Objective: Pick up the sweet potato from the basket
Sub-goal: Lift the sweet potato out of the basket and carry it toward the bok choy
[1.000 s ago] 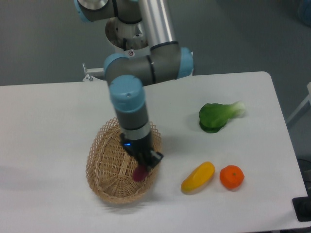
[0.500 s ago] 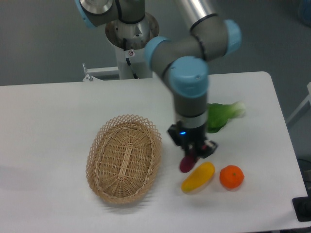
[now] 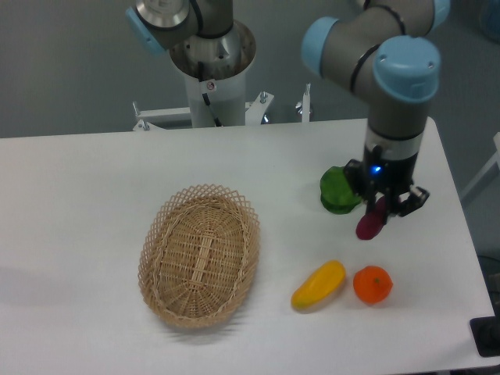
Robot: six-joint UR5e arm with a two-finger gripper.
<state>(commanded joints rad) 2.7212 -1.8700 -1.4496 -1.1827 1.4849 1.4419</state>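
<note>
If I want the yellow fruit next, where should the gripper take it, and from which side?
Grip the yellow fruit across its middle, coming straight down from above. It lies flat on the table, long axis slanting up to the right, so the fingers should close across the narrow width. Probably keep clear of the orange close on its right. The gripper now holds the sweet potato.
</note>
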